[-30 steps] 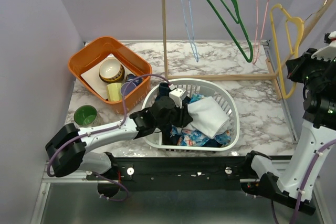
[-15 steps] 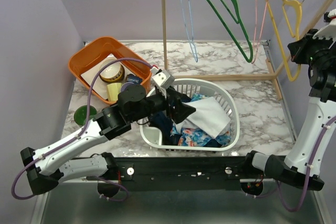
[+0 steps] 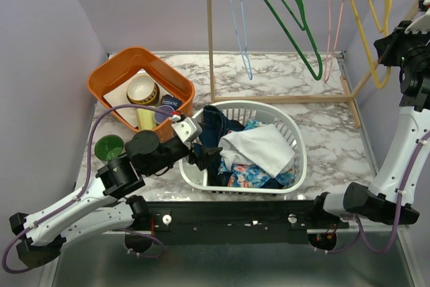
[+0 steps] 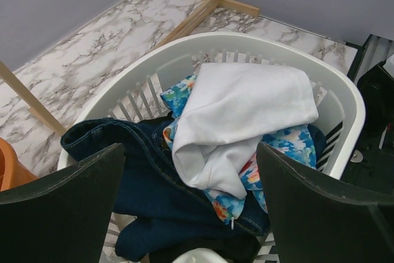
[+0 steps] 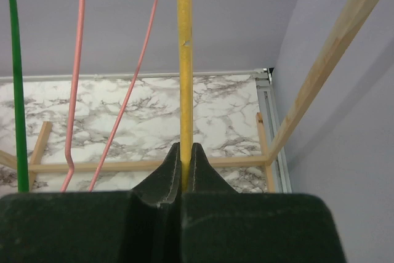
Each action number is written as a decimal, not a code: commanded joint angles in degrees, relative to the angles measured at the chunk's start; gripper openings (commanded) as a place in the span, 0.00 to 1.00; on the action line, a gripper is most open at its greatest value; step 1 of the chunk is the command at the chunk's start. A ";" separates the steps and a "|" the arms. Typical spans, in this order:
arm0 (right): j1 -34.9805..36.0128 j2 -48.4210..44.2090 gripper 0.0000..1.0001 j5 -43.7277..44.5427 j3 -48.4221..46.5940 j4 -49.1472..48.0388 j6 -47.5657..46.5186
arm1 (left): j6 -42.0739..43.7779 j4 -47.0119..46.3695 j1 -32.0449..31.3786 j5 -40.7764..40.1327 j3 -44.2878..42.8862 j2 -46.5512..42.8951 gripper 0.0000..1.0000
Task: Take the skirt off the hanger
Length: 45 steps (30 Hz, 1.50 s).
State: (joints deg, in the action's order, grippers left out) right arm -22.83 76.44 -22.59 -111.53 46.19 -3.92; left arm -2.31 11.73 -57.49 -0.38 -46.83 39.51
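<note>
Two grippers stood well apart. The left gripper (image 3: 209,157) hung over the near-left rim of the white laundry basket (image 3: 296,166), its dark fingers (image 4: 68,207) spread wide and holding nothing. Below that gap lay the skirt (image 4: 138,183), a dark blue, denim-like garment crumpled in the basket's near-left part. One fold draped toward the rim, and the skirt sat clear of every hanger. In the left wrist view it lay mostly in the gap between the two fingers, and I could not tell whether either finger brushed it.

Partly over the skirt rested a smooth white cloth (image 4: 246,106), folded loosely. A floral fabric (image 4: 289,143) in blue and orange showed beneath it. The basket was slotted plastic with a rounded rim (image 4: 352,106).

High at the far right, the right gripper (image 5: 182,167) was clamped on the thin yellow hanger (image 5: 183,60), its jaws pinched tight around the hanger's straight bar. Beside the yellow hanger on the wooden rack (image 3: 209,31) hung a pink wire hanger (image 3: 332,31), a green hanger (image 3: 295,25) and a pale blue hanger (image 3: 240,25), all bare. The table (image 3: 316,82) had a grey-veined marble pattern. An orange bin (image 3: 107,75) of dishes and a green bowl (image 3: 109,147) stood at its left.
</note>
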 commanded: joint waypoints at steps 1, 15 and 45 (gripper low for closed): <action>0.15 3.53 0.01 0.97 -3.08 -2.60 -0.73 | 4.33 -4.43 0.10 -2.61 1.13 -2.15 0.99; 0.15 9.86 0.05 3.69 -5.46 -2.77 0.14 | 4.33 -3.73 0.10 -3.66 1.48 -1.19 0.99; 0.15 -22.13 1.00 3.22 13.17 12.86 21.15 | -0.41 -5.57 0.10 -7.96 -1.50 -1.01 0.99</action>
State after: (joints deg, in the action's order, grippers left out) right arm -22.83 54.35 -5.61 -99.18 54.57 14.00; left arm 0.60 7.84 -57.49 -5.10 -45.65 38.04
